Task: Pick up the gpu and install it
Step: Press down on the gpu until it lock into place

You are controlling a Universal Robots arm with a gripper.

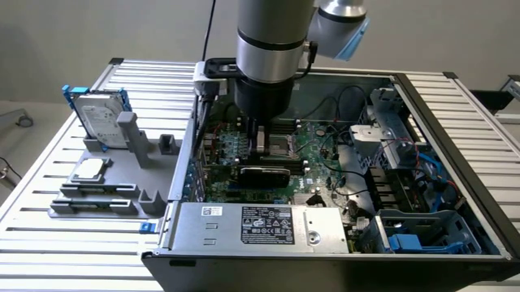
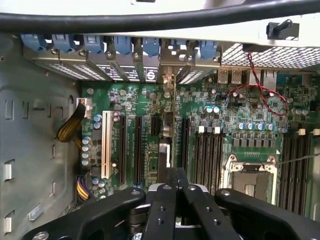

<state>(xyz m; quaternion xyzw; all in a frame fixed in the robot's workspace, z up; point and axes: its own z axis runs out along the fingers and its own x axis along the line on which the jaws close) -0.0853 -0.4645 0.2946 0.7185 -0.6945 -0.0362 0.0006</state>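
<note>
Green motherboard (image 1: 318, 141) lies exposed inside an open black computer case (image 1: 439, 115) on a slatted aluminium table (image 1: 57, 255), as 1 Universal Robots arm (image 1: 274, 42) reaches straight down into it in the exterior view. Its gripper (image 1: 264, 157) is closed and empty near the top edge of the gpu (image 1: 264, 176). The gpu stands on edge on the board with its black cover towards the camera, near the silver power supply (image 1: 260, 226) and its printed label. At the exterior view's left of the case, a grey parts holder (image 1: 109, 210) carries a silver hard drive (image 1: 101, 118) upright in a blue frame. A small square silver CPU chip (image 1: 91, 169) lies flat on the same holder. Both are well apart from the gripper.

From the wrist view, the gripper (image 2: 169, 176) shows its black linkages drawn together, the fingers shut and empty near the gpu (image 2: 165, 147). The card appears edge-on as a thin strip running towards the case's rear wall. It sits among the dark expansion slots, between a white slot (image 2: 106, 145) on 1 side and the metal-framed CPU socket (image 2: 252, 181) on the other. Blue latches (image 2: 91, 42) line the rear slot covers. A red-and-black twisted wire (image 2: 260, 91) loops over the motherboard (image 2: 235, 117), and a yellow-and-black cable bundle (image 2: 70, 127) curls beside the board's edge.
</note>
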